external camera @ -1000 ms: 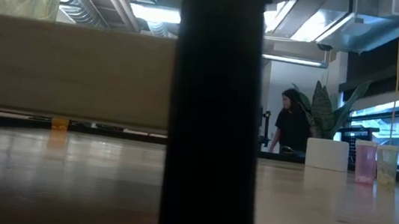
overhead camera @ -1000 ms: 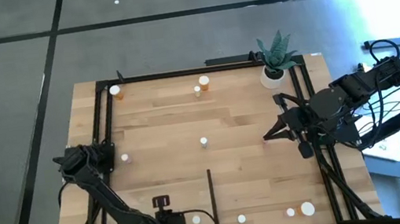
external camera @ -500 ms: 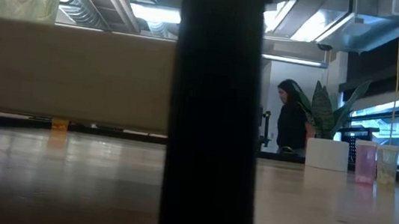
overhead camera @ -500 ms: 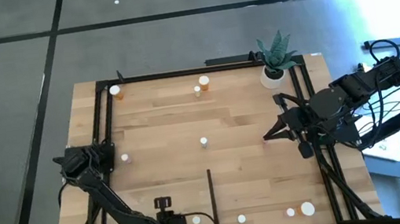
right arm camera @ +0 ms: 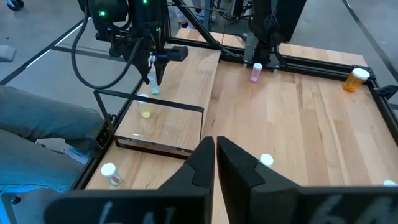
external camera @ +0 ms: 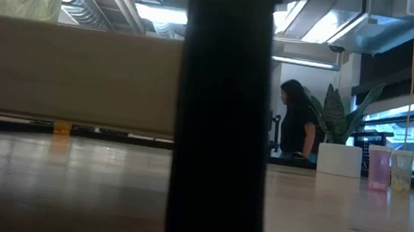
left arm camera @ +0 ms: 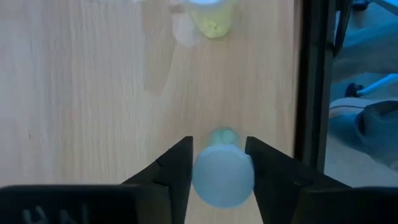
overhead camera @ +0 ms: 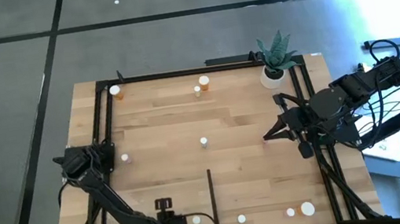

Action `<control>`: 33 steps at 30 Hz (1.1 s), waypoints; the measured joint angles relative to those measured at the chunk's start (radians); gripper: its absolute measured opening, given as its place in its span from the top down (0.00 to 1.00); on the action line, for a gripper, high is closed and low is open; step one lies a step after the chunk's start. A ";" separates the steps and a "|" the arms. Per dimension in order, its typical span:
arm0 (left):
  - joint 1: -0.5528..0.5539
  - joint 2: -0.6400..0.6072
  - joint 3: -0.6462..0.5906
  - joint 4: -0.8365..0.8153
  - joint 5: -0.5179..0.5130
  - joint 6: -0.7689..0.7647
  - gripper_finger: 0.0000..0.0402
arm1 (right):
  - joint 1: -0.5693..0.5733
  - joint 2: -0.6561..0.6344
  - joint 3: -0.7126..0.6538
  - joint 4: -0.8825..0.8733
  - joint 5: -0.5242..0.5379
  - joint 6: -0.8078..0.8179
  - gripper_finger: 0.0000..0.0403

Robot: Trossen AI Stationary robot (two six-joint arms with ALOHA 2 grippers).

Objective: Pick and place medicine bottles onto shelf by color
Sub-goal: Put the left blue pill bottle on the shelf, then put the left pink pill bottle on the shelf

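My left gripper [left arm camera: 217, 149] is at the table's near edge over the shelf [right arm camera: 174, 127], a pale panel with a black upright strip [overhead camera: 212, 191]. It is opening around a small green-tinted bottle with a white cap [left arm camera: 222, 179], also seen in the right wrist view [right arm camera: 153, 91]. A yellow-green bottle [left arm camera: 211, 17] stands on the shelf just beyond it. My right gripper [right arm camera: 215, 144] is shut and empty above the table's right side [overhead camera: 270, 131]. Other bottles stand about the table: orange ones [overhead camera: 115, 91] [overhead camera: 204, 82], a pink one [overhead camera: 124, 158], one mid-table [overhead camera: 204, 140], several along the near edge [overhead camera: 290, 212]. My left gripper is letting go of the bottle between its two fingers [left arm camera: 177, 168] at the white cap's sides [left arm camera: 202, 180]. The fingers come from above, pointing down. The bottle stands upright under them; whether its base rests on the shelf I cannot tell.
A white pot with a spiky green plant [overhead camera: 276, 59] stands at the far right corner. Black rails [overhead camera: 104, 134] frame the tabletop. In the low view a black upright [external camera: 226, 118] blocks the middle. A person [external camera: 296, 118] is in the room behind.
My left gripper has come down slightly and opened a little; neither my right gripper nor any other bottle has moved. The person in the room behind has stepped a little to the left.
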 joint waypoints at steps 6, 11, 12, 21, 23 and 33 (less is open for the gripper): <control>0.000 -0.001 0.000 0.002 -0.008 0.001 0.55 | 0.000 0.000 0.000 0.000 0.000 0.000 0.95; 0.000 -0.002 0.000 -0.002 -0.013 0.000 0.46 | 0.000 0.000 0.000 0.000 0.000 0.000 0.95; 0.000 -0.002 0.000 -0.003 -0.015 0.000 0.44 | 0.000 0.000 0.000 0.000 0.000 0.000 0.95; 0.008 -0.012 0.006 0.005 -0.029 -0.008 0.34 | 0.000 0.000 0.000 0.000 0.000 0.000 0.95; 0.014 -0.021 0.020 0.003 -0.032 -0.008 0.34 | 0.000 0.000 0.000 0.000 0.000 0.000 0.95; 0.069 -0.047 0.177 -0.189 -0.053 0.000 0.33 | 0.000 0.000 0.000 0.000 0.000 0.000 0.95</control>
